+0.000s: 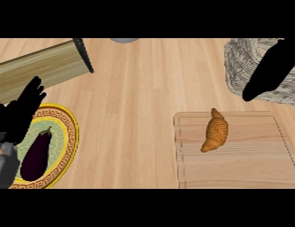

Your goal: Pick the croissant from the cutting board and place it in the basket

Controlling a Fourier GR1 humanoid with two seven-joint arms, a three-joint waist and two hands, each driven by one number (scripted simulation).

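Lying on the wooden cutting board (241,168) near its upper left, the croissant (215,130) is sitting untouched while the right hand (274,68) is hanging over the woven basket (241,57) (whether its fingers are spread or closed I cannot tell) and the left hand (12,113) is resting, fingers spread, over the yellow-rimmed plate (68,128) holding an eggplant (37,153).
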